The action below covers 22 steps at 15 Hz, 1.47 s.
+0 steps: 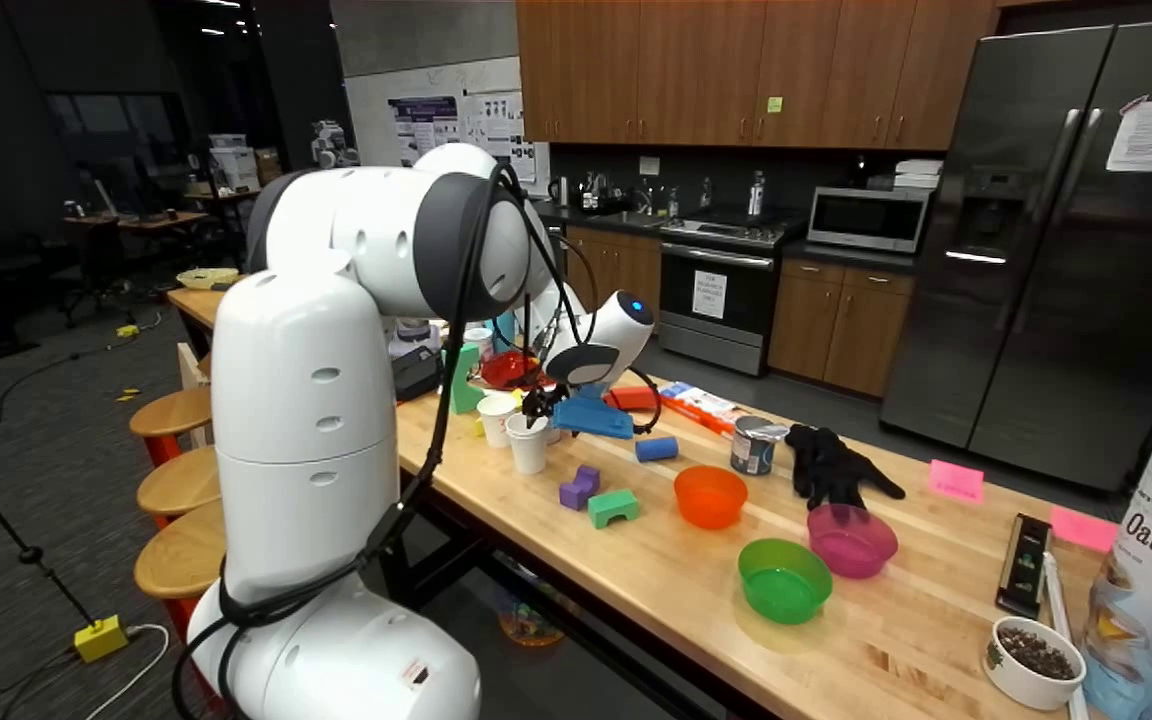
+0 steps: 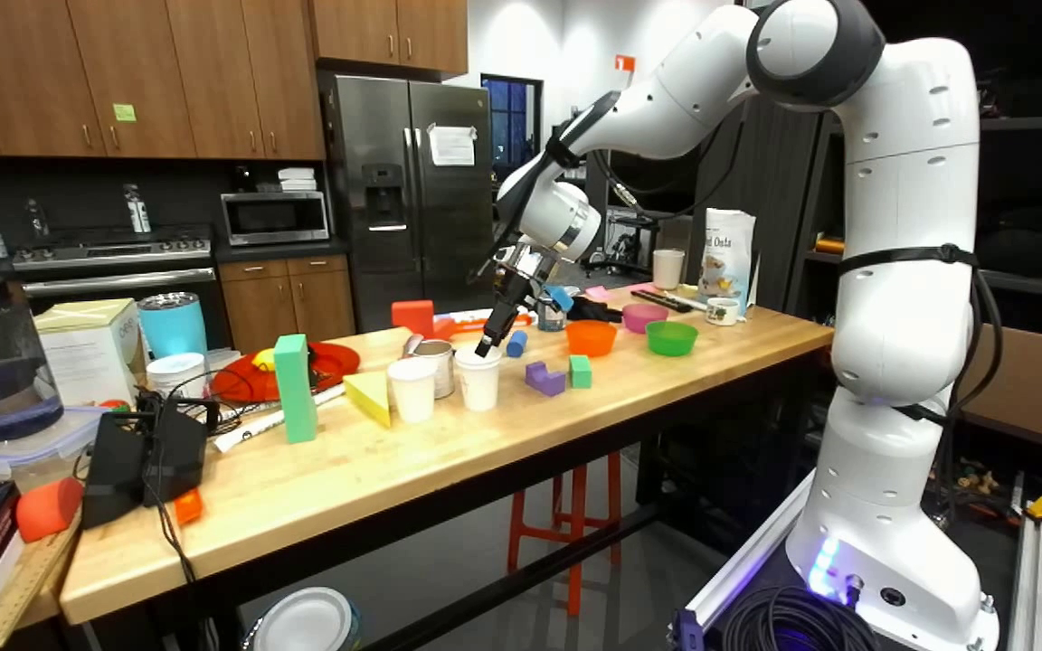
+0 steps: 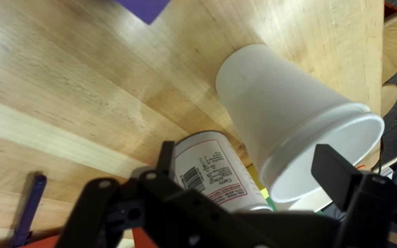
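A lab kitchen, by its look: well beyond the gripper (image 3: 245,152) stand an oven (image 1: 746,300) with a paper notice (image 1: 709,293), a microwave (image 1: 866,218) and a refrigerator (image 1: 1056,260), with wooden cabinets (image 1: 766,70) higher up; printed posters (image 1: 423,130) hang beyond the gripper too.

Same table (image 2: 286,484) in both exterior views, wrist view close above

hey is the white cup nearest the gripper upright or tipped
Upright: in both exterior views the white cup stands base down on the table, rim up.
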Tool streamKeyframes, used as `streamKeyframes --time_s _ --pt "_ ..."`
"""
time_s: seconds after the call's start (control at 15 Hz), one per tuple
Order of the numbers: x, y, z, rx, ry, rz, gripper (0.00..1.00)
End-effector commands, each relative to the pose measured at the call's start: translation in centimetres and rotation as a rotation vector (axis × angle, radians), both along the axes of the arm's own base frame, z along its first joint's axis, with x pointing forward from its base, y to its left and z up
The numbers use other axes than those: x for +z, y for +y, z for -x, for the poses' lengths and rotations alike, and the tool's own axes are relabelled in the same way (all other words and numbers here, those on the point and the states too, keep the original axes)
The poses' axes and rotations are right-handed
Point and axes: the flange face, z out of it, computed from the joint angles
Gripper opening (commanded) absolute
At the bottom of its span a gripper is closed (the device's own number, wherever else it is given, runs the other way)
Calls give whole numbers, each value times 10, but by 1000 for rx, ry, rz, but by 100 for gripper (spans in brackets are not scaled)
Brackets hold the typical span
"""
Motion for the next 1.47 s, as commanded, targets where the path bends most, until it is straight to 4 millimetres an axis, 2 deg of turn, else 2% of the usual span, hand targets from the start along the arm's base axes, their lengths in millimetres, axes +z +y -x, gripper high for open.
streamKeyframes --time_s 0.0,0.07,0.13,0.33,0.87,1.13,1.4 --pt "2 -4 -9 4 17 -5 100" --pt "2 -5 -10 3 17 -5 95" --pt "2 -5 -12 3 15 -3 73" --pt "5 -7 -15 6 10 3 64" --pt "13 -12 -18 14 -2 11 2" --pt "26 -15 -16 4 -36 20 1" --pt "54 -18 -9 23 -94 72 1"
